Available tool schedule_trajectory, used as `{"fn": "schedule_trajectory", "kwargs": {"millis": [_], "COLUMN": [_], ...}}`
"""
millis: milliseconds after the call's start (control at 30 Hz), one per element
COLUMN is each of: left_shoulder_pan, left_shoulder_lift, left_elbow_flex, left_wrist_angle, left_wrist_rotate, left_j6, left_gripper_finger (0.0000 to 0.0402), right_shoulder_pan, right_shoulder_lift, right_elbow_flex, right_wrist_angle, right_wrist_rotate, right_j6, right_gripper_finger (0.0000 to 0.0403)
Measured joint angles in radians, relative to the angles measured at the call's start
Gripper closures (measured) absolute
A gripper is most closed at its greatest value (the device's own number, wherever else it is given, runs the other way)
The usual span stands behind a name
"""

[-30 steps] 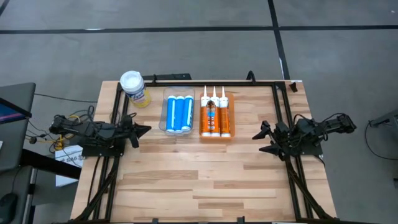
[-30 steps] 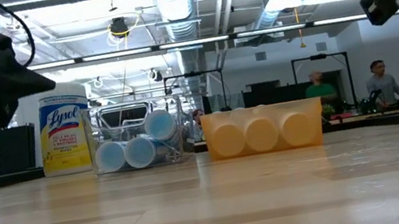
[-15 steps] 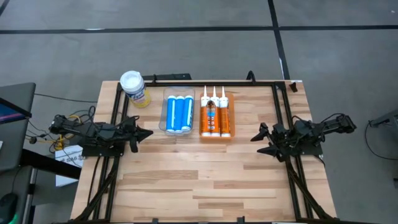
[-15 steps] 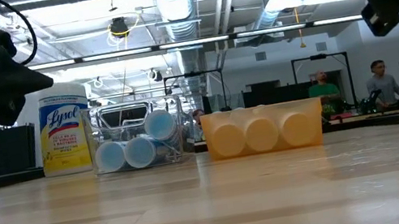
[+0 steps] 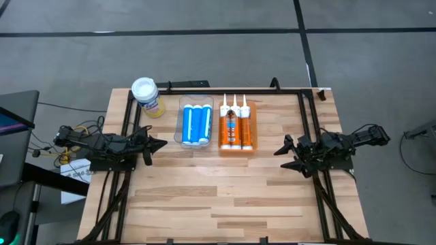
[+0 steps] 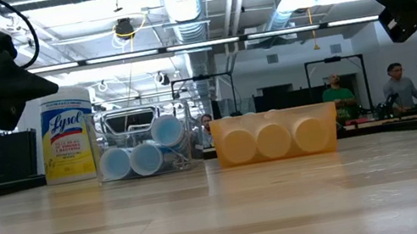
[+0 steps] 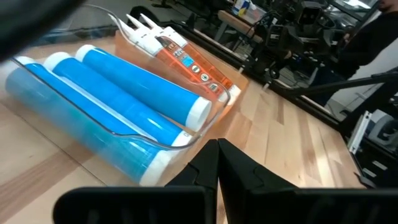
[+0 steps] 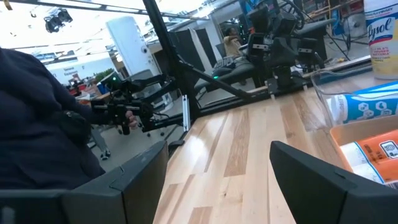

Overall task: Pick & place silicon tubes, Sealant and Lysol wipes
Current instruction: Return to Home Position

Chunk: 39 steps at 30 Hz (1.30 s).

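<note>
Hovering over the table's sides, left gripper clenched empty, right gripper spread, blue tubes in clear bin.

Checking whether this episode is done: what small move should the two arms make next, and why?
Probably just ease both arms to their rest poses. Three blue tubes lie in the clear plastic bin, three orange tubes in the orange bin, the yellow-labelled Lysol wipes canister stands beside them, and the shut left gripper and open right gripper hold nothing.
</note>
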Motion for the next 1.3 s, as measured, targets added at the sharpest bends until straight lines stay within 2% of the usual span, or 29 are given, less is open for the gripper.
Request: {"fn": "schedule_trajectory", "kwargs": {"millis": [167,400,1300], "left_shoulder_pan": [0.000,0.000,0.000], "left_shoulder_lift": [0.000,0.000,0.000], "left_elbow_flex": [0.000,-0.001,-0.001], "left_wrist_angle": [-0.002,-0.002,-0.002], "left_wrist_rotate": [-0.011,-0.012,-0.013], "left_j6": [0.000,0.000,-0.003], "left_gripper_finger": [0.0401,0.0401,0.0401], "right_shoulder_pan": [0.000,0.000,0.000], "right_shoulder_lift": [0.000,0.000,0.000], "right_elbow_flex": [0.000,-0.001,-0.002], "right_wrist_angle": [0.000,0.000,0.000], "right_wrist_rotate": [0.000,0.001,0.001], "right_j6": [0.003,0.109,0.113], "right_gripper_finger": [0.0127,0.0127,0.0127]}}
